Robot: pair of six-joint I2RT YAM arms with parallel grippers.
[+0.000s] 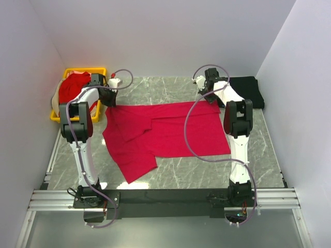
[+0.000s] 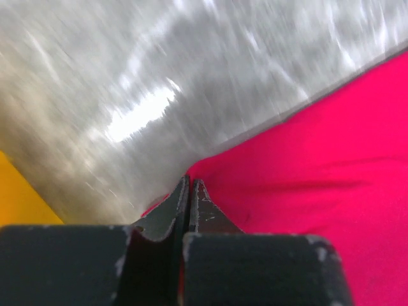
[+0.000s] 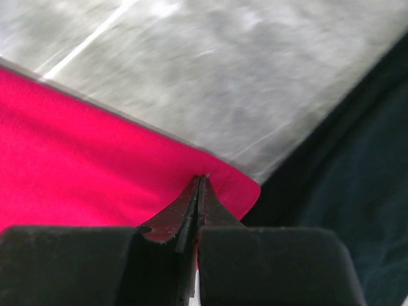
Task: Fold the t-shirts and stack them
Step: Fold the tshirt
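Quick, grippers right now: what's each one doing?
Left gripper: closed, pinching the red shirt at its far left corner.
Right gripper: closed, pinching the same shirt's far right corner.

The right end effector (image 3: 200,185) has both fingers pressed together with no gap, the tips nipping the red t-shirt (image 3: 83,159) just inside its rounded corner. Beyond that corner lies grey-veined bench (image 3: 223,70), and the shirt's straight edge runs away up-left from it. Just to the right of the corner lies a black t-shirt (image 3: 357,178); contact between the two cloths cannot be confirmed.
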